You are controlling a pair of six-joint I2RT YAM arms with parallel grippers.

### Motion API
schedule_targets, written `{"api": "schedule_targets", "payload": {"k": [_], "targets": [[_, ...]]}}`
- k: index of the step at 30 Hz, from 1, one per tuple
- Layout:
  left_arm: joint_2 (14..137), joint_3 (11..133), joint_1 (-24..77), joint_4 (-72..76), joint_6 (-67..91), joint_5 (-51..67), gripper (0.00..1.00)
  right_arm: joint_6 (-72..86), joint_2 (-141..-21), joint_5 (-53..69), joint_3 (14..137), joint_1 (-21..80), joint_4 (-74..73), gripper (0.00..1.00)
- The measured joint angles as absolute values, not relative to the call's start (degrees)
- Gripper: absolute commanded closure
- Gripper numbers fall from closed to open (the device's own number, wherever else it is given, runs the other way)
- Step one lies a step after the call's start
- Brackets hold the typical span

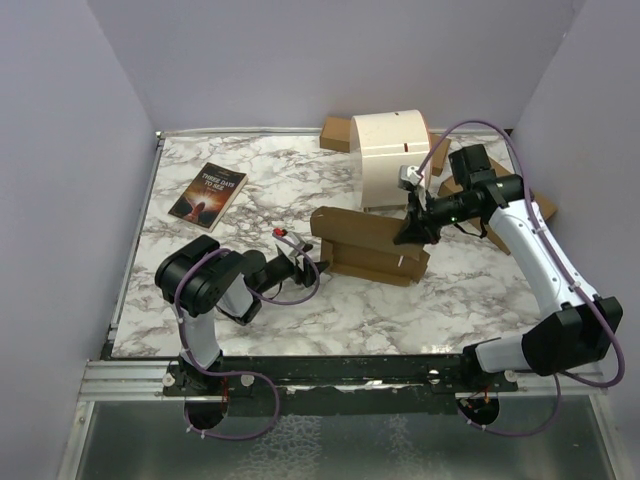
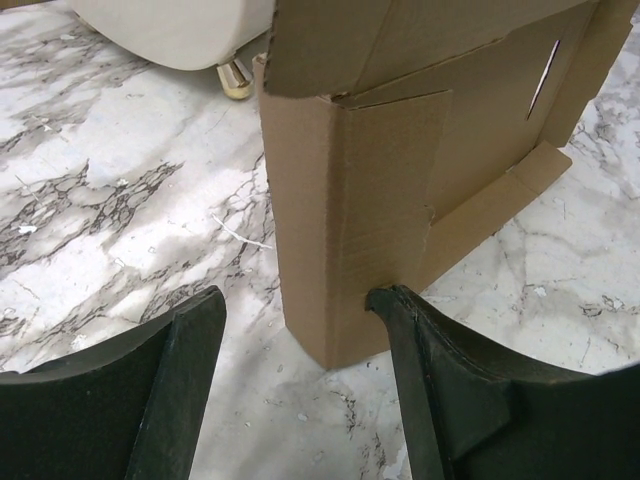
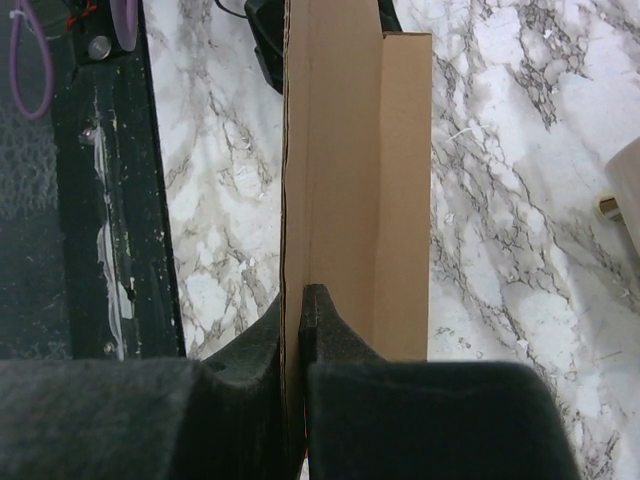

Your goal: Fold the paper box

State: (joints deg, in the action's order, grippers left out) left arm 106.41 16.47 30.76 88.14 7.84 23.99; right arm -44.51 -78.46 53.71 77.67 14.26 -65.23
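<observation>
The paper box (image 1: 368, 244), plain brown die-cut cardboard, lies partly folded at the table's middle with one panel raised. My right gripper (image 1: 412, 234) is shut on the raised panel's right edge; in the right wrist view the fingertips (image 3: 318, 320) pinch the thin wall (image 3: 340, 150) edge-on. My left gripper (image 1: 300, 262) is open at the box's left end. In the left wrist view the folded corner (image 2: 345, 230) stands between the spread fingers (image 2: 410, 340), and the right finger touches it. A slot and a tab (image 2: 500, 200) show on the far panel.
A book (image 1: 208, 192) lies at the back left. A cream curved object (image 1: 392, 158) stands at the back centre, with more brown cardboard (image 1: 336, 133) behind it and at the right (image 1: 540, 205). The table's black front rail (image 1: 330, 368) runs along the near edge.
</observation>
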Motion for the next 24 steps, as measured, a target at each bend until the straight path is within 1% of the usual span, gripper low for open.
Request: {"api": "schedule_targets", "payload": {"k": [15, 21, 24], "targets": [[106.4, 16.6, 30.7, 88.2, 3.9, 24.0, 0.35, -38.4, -81.7, 55.0, 80.2, 14.3, -65.5, 0.99], [106.4, 16.3, 30.5, 88.2, 2.8, 23.7, 0.39, -36.2, -82.0, 55.4, 80.6, 14.3, -65.5, 0.99], [106.3, 16.3, 30.5, 88.2, 2.6, 22.8, 0.42, -35.7, -82.5, 56.0, 80.6, 14.3, -65.5, 0.99]]}}
